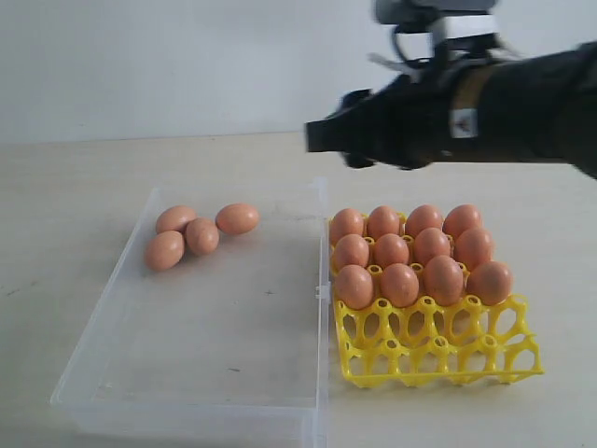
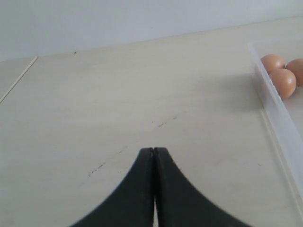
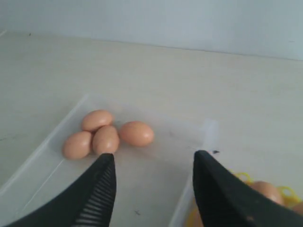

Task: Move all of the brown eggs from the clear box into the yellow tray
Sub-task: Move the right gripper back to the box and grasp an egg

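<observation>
item: clear box (image 1: 224,373). laid flat on a pale table (image 1: 75,187), on the left of the exterior view.

item: brown eggs (image 1: 201,236), loose lot of four. kept in the far left corner of the box and laid on their sides in a tight cluster. three are touching, and the fourth is set just beside them toward the middle. the rest of the box floor is left bare.

item: yellow tray (image 1: 438,359). placed just beside the box's right wall. twelve eggs are seated upright in its three far rows, four to a row. the near row of four cups is seen unfilled.

item: right gripper (image 3: 155,158). held in the air over the far side, near the line where box and tray meet, and apart from both. its jaws are about half open, and the four loose eggs are seen beyond them, untouched.

item: left gripper (image 2: 154,151). held over bare table beside the box's outer wall. its jaws are pressed together tip to tip, with nothing pinched.
</observation>
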You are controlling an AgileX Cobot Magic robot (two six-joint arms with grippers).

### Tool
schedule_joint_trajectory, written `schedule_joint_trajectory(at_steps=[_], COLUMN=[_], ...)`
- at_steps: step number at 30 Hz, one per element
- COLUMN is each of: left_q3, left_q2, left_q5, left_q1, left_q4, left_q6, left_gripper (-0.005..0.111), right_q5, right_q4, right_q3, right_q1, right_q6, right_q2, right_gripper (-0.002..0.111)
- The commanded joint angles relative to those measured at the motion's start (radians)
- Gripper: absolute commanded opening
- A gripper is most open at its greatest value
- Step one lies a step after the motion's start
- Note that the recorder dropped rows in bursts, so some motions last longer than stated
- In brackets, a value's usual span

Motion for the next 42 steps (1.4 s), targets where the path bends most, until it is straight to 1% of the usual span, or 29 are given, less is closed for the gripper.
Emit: schedule_joint_trajectory(at_steps=[1,3,5,8,16,19,22,26,30,42], left_q3=[-0.004,-0.004,-0.004,-0.004,-0.004,-0.004,-0.004,-0.004,-0.004,-0.004], left_q2=[-0.006,-0.006,-0.006,-0.006,-0.006,-0.006,-0.006,-0.006,-0.006,-0.006], left_q5=[-0.009,-0.009,-0.009,-0.009,-0.009,-0.009,-0.009,-0.009,-0.009,-0.009], left_q1=[-0.006,-0.006,-0.006,-0.006,-0.006,-0.006,-0.006,-0.006,-0.006,-0.006], left_q4=[-0.002,-0.002,-0.002,-0.002,-0.002,-0.002,-0.002,-0.002,-0.002,-0.002], left_q6=[-0.005,-0.005,-0.005,-0.005,-0.005,-0.005,-0.005,-0.005,-0.005,-0.005], left_gripper=[0.0,0.0,0.0,0.0,0.0,0.0,0.0,0.0,0.0,0.0], right_q5=[0.109,0.19,0.316,0.517,0.732,0.808,0.86,0.869,0.865,0.837], right_q4=[0.081,0.196,0.308,0.405,0.413,0.418,0.426,0.435,0.429,0.4], right_q3=[-0.198,-0.298,-0.411,-0.609,-1.039,-1.181,-1.282,-1.366,-1.403,-1.415], right_q1=[0.101,0.12,0.133,0.148,0.154,0.154,0.154,0.154,0.149,0.128], right_q6=[-0.082,-0.192,-0.333,-0.435,-0.502,-0.504,-0.504,-0.504,-0.491,-0.468], right_q2=[0.232,0.336,0.436,0.585,0.839,0.926,0.994,1.058,1.096,1.157], right_gripper=[0.049,0.049,0.049,0.049,0.049,0.054,0.059,0.059,0.058,0.058])
